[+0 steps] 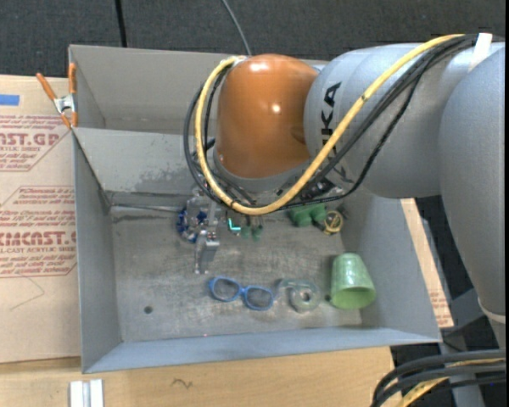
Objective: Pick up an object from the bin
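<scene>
1. The arm is reaching into the grey bin from the right, with its orange cover and looping yellow and black cables hanging over the bin's back half.
2. The hand is pointing down at the bin floor, left of the middle, with its tip low over bare metal. Whether it is spread or pressed together cannot be told from this angle, and nothing is showing in its grip.
3. A small blue thing is lying just beside the hand, on its left and slightly further back. It is the nearest thing to the hand, but whether the two are touching cannot be told.
4. A pair of blue toy spectacles is lying flat toward the front of the bin, near the hand's tip but apart from it.
5. A grey ring-shaped piece is sitting just to the right of the spectacles.
6. A pale green cup is lying on its side in the front right corner, with its mouth facing the front wall.
7. Some small green pieces and a yellowish one are resting under the arm's edge at the right, well apart from the hand.
</scene>
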Controlling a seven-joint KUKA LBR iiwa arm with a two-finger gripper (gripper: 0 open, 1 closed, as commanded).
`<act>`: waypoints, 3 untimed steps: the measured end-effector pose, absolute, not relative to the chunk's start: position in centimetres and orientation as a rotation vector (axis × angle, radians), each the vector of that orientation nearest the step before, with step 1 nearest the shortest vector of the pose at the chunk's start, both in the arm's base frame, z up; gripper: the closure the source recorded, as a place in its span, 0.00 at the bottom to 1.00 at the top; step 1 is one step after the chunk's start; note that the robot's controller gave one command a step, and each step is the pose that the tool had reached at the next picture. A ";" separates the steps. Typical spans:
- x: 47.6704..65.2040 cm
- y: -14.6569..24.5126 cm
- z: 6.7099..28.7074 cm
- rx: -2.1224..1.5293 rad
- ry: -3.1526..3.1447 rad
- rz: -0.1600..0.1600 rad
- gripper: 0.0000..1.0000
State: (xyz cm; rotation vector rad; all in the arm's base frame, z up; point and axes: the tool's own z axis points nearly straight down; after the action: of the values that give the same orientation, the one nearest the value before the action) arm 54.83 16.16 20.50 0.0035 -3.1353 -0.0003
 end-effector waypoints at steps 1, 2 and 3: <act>52.7 11.1 11.5 -0.292 -3.121 0.004 0.00; 48.8 4.3 7.0 -0.289 -3.129 0.000 0.00; 48.8 4.7 7.2 -0.278 -3.126 -0.003 1.00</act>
State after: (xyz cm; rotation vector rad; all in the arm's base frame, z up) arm 48.82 4.70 7.22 -0.2780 -3.1258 -0.0028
